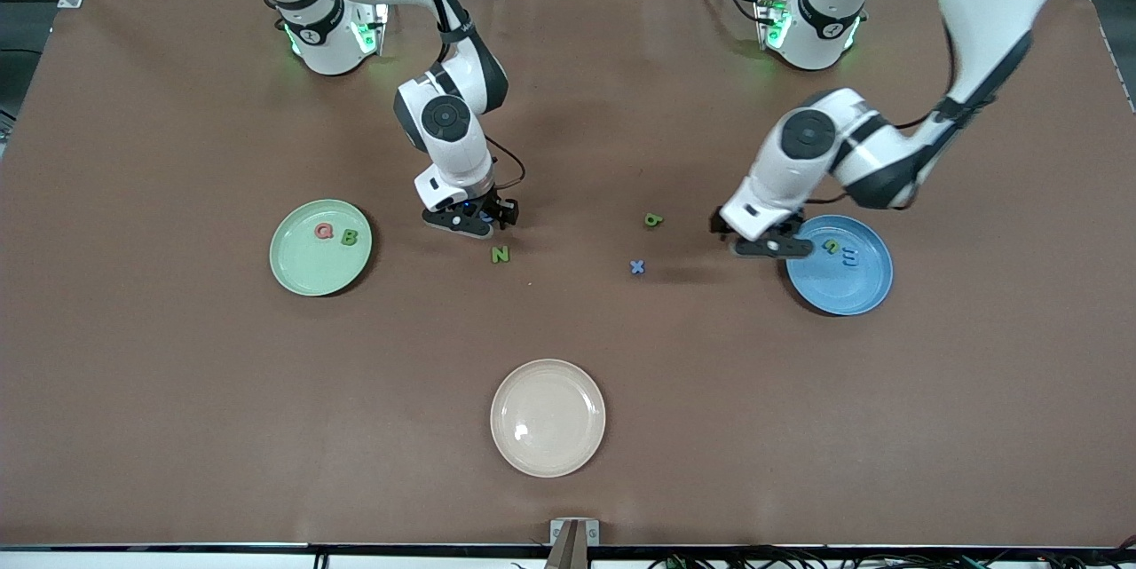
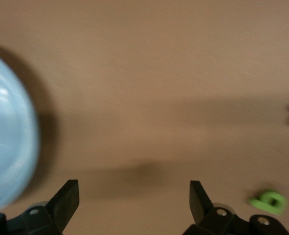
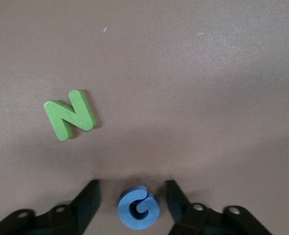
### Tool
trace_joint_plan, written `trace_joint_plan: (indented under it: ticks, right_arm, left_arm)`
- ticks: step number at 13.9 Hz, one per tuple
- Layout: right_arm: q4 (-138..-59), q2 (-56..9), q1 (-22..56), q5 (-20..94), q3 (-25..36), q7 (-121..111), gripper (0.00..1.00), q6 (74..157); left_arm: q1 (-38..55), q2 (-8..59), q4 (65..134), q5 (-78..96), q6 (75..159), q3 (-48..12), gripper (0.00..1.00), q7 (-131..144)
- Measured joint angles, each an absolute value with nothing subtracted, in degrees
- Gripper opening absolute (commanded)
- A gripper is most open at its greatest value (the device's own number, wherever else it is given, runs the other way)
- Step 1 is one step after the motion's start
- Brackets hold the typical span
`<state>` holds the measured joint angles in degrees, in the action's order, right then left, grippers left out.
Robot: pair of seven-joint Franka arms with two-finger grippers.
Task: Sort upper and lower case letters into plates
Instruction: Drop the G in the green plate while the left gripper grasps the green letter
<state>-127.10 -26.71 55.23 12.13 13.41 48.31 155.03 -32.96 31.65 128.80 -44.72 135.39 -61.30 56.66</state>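
A: Where is the right gripper [image 1: 470, 221]?
B: Low over the table between the green plate [image 1: 288, 272] and the b [image 1: 653, 219], straddling the blue G [image 3: 138, 207]. Its fingers [image 3: 88, 200] stand on either side of the G with a gap showing on each side, so they are apart and not clamped on it

A: And the N [image 1: 500, 254]?
B: Flat on the table, just beside that gripper and nearer the camera

A: What is in the plates?
B: The green plate holds the pink Q [image 1: 324, 231] and green B [image 1: 350, 237], side by side. The blue plate [image 1: 848, 294] holds the n [image 1: 832, 245] and m [image 1: 849, 257]

A: The left gripper [image 1: 769, 242]?
B: Over the blue plate's edge on the side toward the b, fingers [image 2: 66, 201] wide apart, holding nothing

A: What lies loose?
B: The b and the x [image 1: 636, 266] lie between the two grippers, the x nearer the camera. A cream plate [image 1: 548, 454] sits nearest the camera, midway along the table
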Motion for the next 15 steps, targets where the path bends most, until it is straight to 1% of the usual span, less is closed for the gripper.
trace_joint_plan:
  ticks: [4, 5, 7, 9, 11, 13, 15]
  right_arm:
    - [-127.0, -26.5, 55.8, 12.1, 13.4, 49.4, 0.06, 154.8]
    - [-127.0, -26.5, 55.8, 12.1, 13.5, 49.5, 0.02, 154.7]
    - [-126.6, -26.4, 55.8, 12.1, 13.6, 49.7, 0.00, 153.1]
    - [-126.2, -25.7, 55.7, 12.2, 14.3, 49.7, 0.00, 150.5]
    - [-125.7, -23.8, 54.6, 12.2, 15.5, 47.6, 0.00, 145.8]
    - [-124.6, -20.7, 51.1, 12.2, 16.0, 42.6, 0.00, 140.1]
    - [-124.1, -17.5, 45.9, 12.2, 16.2, 34.5, 0.00, 135.8]
  left_arm:
    - [-25.6, 33.1, 128.8, -44.7, 136.2, -61.2, 0.99, 64.0]
    - [-24.3, 33.6, 128.8, -44.7, 136.4, -61.0, 0.99, 65.1]
    - [-20.9, 34.8, 128.5, -44.7, 137.1, -59.1, 0.99, 66.8]
    - [-16.3, 35.8, 127.6, -44.8, 137.7, -55.6, 0.99, 67.9]
    - [-11.8, 36.5, 126.7, -44.8, 138.7, -52.2, 0.99, 69.0]
    - [-8.7, 36.8, 125.9, -44.9, 140.1, -49.7, 0.98, 69.4]
    - [-7.8, 37.1, 125.1, -44.9, 140.5, -49.1, 0.93, 69.4]
